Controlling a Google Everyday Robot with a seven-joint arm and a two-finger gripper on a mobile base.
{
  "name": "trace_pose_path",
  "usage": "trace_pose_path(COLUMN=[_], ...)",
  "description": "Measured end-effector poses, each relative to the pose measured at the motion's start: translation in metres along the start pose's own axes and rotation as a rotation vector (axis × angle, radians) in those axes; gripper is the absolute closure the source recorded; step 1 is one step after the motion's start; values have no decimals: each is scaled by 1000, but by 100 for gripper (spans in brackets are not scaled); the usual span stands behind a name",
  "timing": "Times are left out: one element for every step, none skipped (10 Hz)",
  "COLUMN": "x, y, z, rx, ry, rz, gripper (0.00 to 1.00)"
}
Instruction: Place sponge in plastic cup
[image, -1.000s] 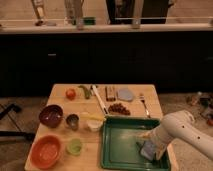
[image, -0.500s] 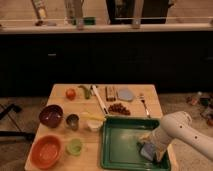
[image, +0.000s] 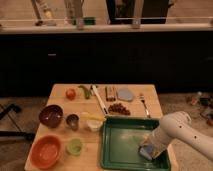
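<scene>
White arm (image: 186, 136) enters from the right edge and bends at a rounded joint; forearm slopes down and left. At its end the gripper (image: 149, 148) sits low, lower right of view, pointing downward.

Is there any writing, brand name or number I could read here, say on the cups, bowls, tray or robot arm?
None: no word, label, brand, number or sign can be read.
The small light-green translucent plastic cup, the round orange bowl, the green rectangular tray and the white robot arm look plain.
The gripper, low over the tray's near right corner by the small blue-grey sponge block, shows no marking either.
</scene>
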Motion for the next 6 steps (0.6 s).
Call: trace_pose_path(x=[-1,-2,-4,-10,-19,-26], y=[-1,-3,-5,-12,-21,-27], z=[-1,-3,-6,-11,-18,-20], rx=[1,-1,-8,-14,-22,-33], ry=[-2,1,5,13,21,28], rz=[-7,-13,-13,-15,-21,-23], gripper=[80,91,97,100,100,100])
